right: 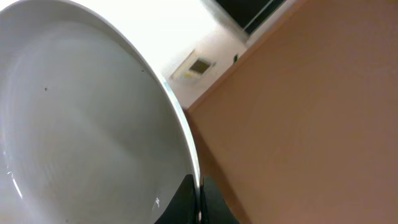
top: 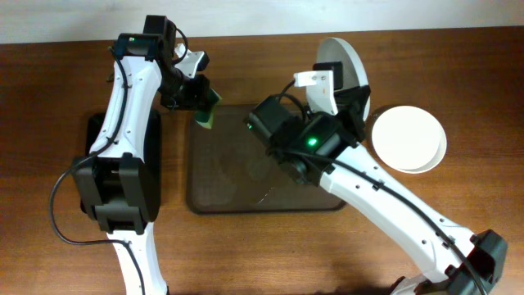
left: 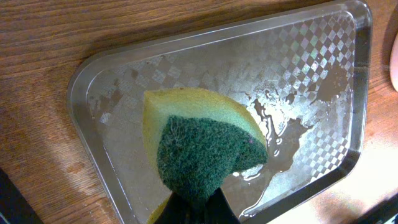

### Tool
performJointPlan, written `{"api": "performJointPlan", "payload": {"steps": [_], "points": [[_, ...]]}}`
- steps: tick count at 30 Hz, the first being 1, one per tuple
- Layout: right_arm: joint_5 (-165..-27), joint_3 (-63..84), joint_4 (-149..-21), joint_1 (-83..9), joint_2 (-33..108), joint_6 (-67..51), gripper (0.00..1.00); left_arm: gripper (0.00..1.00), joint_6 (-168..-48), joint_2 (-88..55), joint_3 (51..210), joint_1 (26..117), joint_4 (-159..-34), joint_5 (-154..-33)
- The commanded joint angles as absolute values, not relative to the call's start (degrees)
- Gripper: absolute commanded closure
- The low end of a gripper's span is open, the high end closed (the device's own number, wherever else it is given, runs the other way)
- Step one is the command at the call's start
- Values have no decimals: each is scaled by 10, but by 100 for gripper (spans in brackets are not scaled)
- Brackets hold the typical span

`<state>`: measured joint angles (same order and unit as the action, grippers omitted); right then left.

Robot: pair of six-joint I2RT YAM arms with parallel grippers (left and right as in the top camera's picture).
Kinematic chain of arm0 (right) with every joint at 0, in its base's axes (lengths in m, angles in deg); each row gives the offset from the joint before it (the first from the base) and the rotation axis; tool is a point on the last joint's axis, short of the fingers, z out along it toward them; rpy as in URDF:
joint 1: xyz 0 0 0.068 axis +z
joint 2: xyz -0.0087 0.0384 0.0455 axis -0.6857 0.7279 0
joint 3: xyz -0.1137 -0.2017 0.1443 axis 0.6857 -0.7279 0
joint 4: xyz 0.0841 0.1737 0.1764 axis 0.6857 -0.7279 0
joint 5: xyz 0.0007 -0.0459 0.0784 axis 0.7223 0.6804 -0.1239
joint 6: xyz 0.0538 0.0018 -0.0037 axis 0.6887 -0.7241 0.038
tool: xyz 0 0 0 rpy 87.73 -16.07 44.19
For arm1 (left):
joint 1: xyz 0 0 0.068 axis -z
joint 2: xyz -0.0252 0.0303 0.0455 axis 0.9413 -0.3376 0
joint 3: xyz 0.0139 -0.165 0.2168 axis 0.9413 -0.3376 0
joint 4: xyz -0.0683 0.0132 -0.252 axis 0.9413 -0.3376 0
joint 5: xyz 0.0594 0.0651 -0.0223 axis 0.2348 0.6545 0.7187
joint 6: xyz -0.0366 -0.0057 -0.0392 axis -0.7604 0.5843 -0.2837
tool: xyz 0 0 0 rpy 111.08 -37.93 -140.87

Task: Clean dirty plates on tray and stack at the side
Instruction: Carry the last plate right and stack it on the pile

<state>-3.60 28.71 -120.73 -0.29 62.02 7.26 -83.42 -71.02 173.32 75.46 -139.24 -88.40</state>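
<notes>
My right gripper (top: 348, 88) is shut on the rim of a white plate (top: 342, 65) and holds it tilted on edge above the tray's far right corner. The plate fills the left of the right wrist view (right: 87, 124), pinched between the fingers (right: 198, 208). A stack of white plates (top: 409, 138) lies on the table to the right of the brown tray (top: 262, 201). My left gripper (top: 196, 98) is shut on a yellow and green sponge (top: 209, 108) above the tray's far left corner. In the left wrist view the sponge (left: 202, 140) hangs over the wet tray (left: 298, 68), fingers (left: 202, 208) closed on it.
A narrow black tray (top: 94, 135) lies left of the brown tray, partly under my left arm. Puddles of water (left: 280, 134) sit on the brown tray's floor. The wooden table's far edge runs along the top of the overhead view.
</notes>
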Motion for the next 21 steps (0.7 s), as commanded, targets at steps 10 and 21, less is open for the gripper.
{"api": "performJointPlan", "payload": {"steps": [10,21], "points": [[-556,288,-1220,-345,621,99,96,99,-823,-712,1740,755,-1393,-886],[-620,32,-978,-584,621,99,96,99,-823,-712,1739,755,-1391,-886]]}}
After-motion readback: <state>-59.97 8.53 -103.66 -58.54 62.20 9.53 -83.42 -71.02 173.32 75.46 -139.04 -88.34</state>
